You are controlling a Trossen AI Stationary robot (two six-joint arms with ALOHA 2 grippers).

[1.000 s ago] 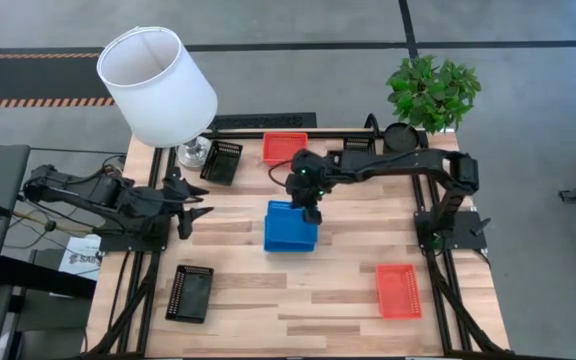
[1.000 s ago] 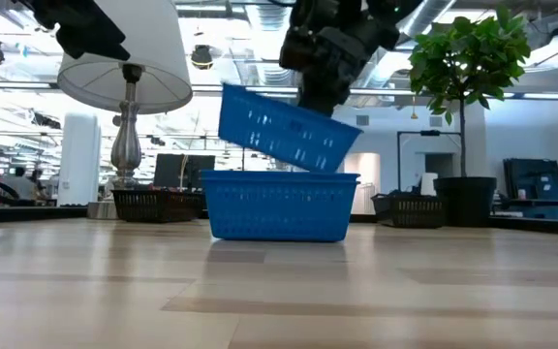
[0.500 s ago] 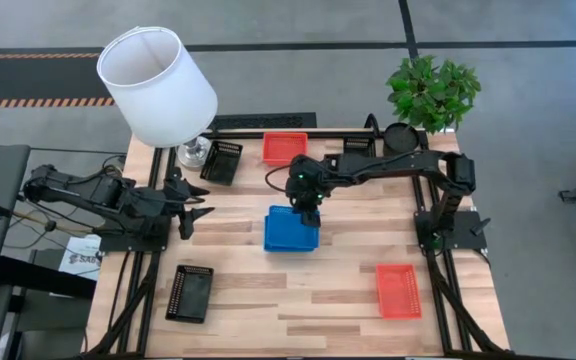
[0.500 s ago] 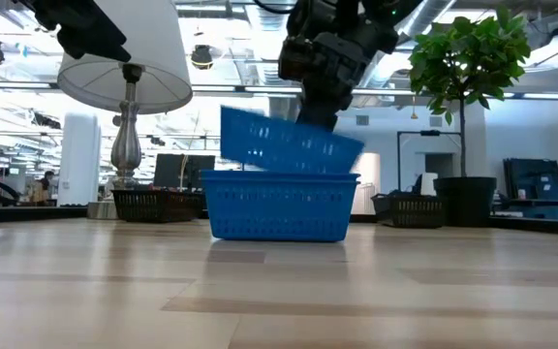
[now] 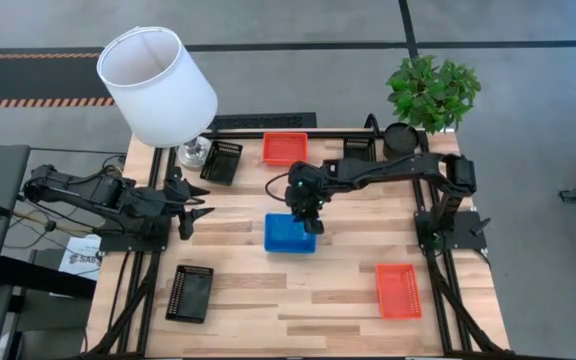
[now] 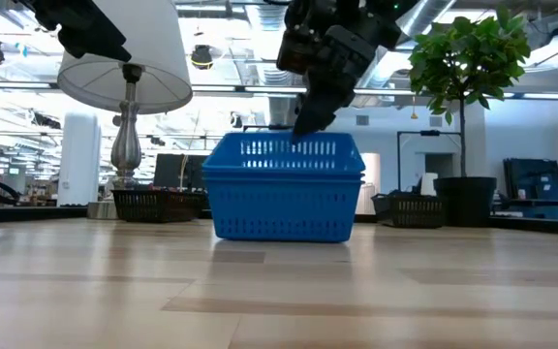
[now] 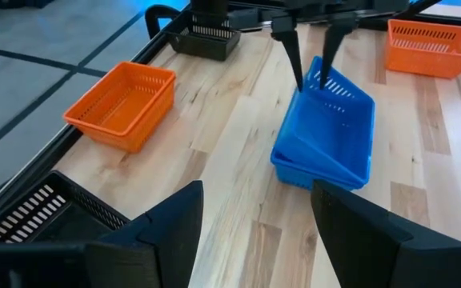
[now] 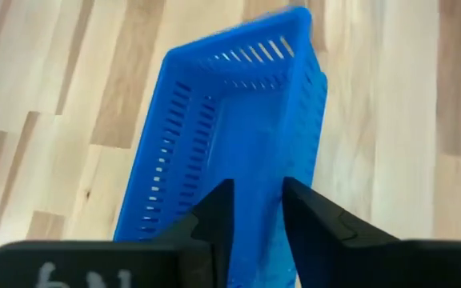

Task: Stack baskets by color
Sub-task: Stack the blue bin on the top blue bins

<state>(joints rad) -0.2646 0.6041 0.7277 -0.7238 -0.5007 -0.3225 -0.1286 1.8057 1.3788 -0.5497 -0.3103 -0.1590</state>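
Two blue baskets [image 5: 288,234] stand nested at the table's middle; the upper one [image 6: 284,150] rests inside the lower [image 6: 279,208], its rim just above the lower rim. My right gripper [image 7: 312,80] hovers open at the stack's end nearest the right arm, with one fingertip on either side of the upper basket's far long wall. My left gripper [image 5: 200,210] waits open at the table's left edge, holding nothing. Red-orange baskets sit at the far edge [image 5: 285,148] and near right [image 5: 398,290]. Black baskets lie far left [image 5: 221,161] and near left [image 5: 189,293]. My right gripper comes slanting down from the far right, its fingers [image 7: 297,68] astride the rim of the upper blue basket's far long wall. A gap shows between the fingertips. Whether either finger touches the wall, I cannot tell.
A white-shaded lamp [image 5: 158,85] stands at the far left corner and a potted plant [image 5: 431,90] at the far right. Bare wood lies between the blue stack and the near edge.
My right gripper has opened and sunk a little toward the stack. The upper blue basket, which hung tilted from it above the lower one, has dropped into the lower basket and now sits nested and about level.
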